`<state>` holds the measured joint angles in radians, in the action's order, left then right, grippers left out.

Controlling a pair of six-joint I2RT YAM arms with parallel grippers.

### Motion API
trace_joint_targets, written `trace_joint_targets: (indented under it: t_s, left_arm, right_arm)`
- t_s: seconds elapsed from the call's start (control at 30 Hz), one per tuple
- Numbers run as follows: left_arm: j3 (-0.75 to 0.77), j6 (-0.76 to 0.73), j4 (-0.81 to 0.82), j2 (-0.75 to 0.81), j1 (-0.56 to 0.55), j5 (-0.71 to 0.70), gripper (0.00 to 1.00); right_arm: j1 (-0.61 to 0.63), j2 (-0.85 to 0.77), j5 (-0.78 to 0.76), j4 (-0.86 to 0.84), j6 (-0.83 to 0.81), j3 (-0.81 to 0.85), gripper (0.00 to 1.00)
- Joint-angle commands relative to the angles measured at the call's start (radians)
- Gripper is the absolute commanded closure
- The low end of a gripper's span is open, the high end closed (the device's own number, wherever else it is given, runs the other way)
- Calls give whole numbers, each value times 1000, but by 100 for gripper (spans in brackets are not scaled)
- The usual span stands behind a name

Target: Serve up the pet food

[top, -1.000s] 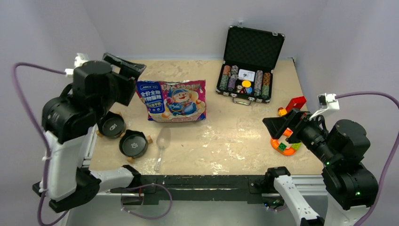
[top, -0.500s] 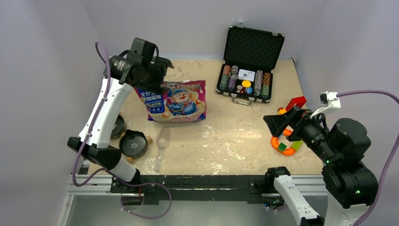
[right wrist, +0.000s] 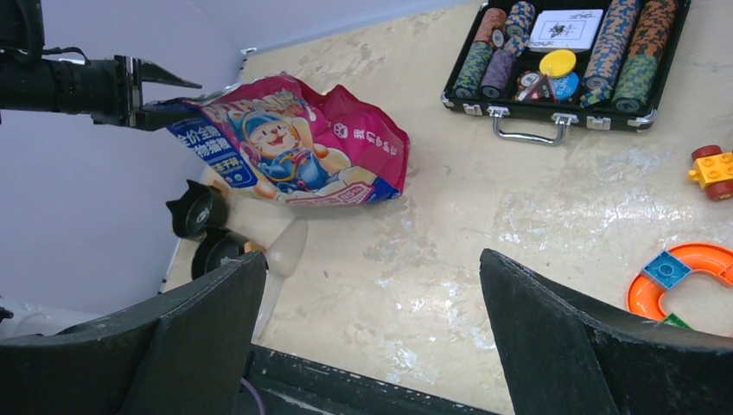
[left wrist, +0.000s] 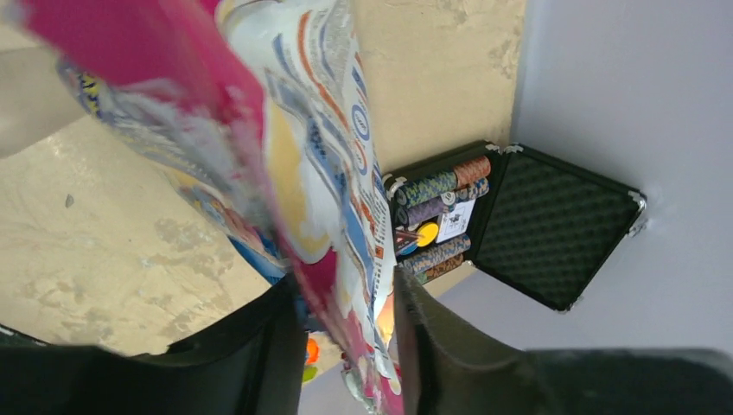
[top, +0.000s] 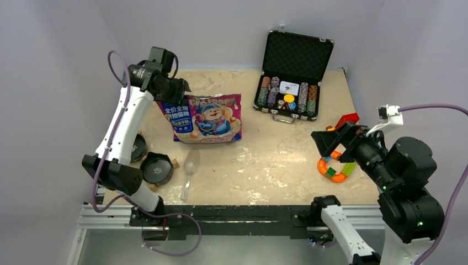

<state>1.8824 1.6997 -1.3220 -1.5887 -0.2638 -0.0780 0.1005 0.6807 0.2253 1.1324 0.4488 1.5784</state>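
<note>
From above, I am reaching my left claw (top: 185,88) out to the far left of the desk (top: 276,160), to the upper left corner of the pet food bag (top: 207,118). The bag is standing upright, a glossy magenta pouch with a blue panel of white lettering and a cartoon animal on its face. The pellets themselves are not showing. Near the desk's left edge two black bowls (top: 157,168) are sitting side by side, with a clear scoop (top: 190,165) just beside them. I am holding my right claw (top: 326,148) above an orange toy track (top: 334,170) on the right. An open poker chip case (top: 292,61) is standing at the back.

Through my left wrist camera, the bag's crinkled edge (left wrist: 302,130) is running down between my two fingers (left wrist: 259,354), filling the gap. I cannot tell whether I am pressing on it or only straddling it. The chip case (left wrist: 553,225) is showing beyond.

Through my right wrist camera, my right claw (right wrist: 372,255) is spread wide and released, with only bare desk between its fingers. Farther off, the bag (right wrist: 302,151) is standing with its top corner in my left claw (right wrist: 160,95), and the bowls (right wrist: 197,207) are sitting below it.
</note>
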Motion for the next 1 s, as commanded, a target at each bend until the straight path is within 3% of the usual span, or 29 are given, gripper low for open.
trace_joint_targets:
  t_s: [0.0, 0.1, 0.13, 0.33, 0.43, 0.6, 0.87, 0.97]
  left_arm:
    - [-4, -101, 103, -18, -9, 32, 66]
    - [-45, -144, 161, -11, -42, 72, 96]
    - [-63, -173, 198, -7, -60, 103, 100]
    - [12, -381, 307, -81, -206, 266, 100]
    - [116, -485, 266, -122, -300, 317, 100]
    - [142, -574, 244, -79, -411, 363, 100]
    - [117, -664, 171, 3, -459, 505, 100]
    - [83, -702, 134, 45, -454, 486, 100]
  right_arm:
    - [-1, 30, -12, -51, -9, 23, 1]
    - [-2, 23, -12, -51, -5, 18, 1]
    - [-2, 21, -11, -50, -5, 15, 1]
    - [-2, -4, -3, -34, -25, -25, 1]
    - [-2, 4, 10, -11, -63, -33, 1]
    - [-1, 35, 93, 15, -148, -58, 1]
    - [20, 82, 229, -37, -180, -149, 1]
    - [54, 104, 219, -64, -182, -159, 1]
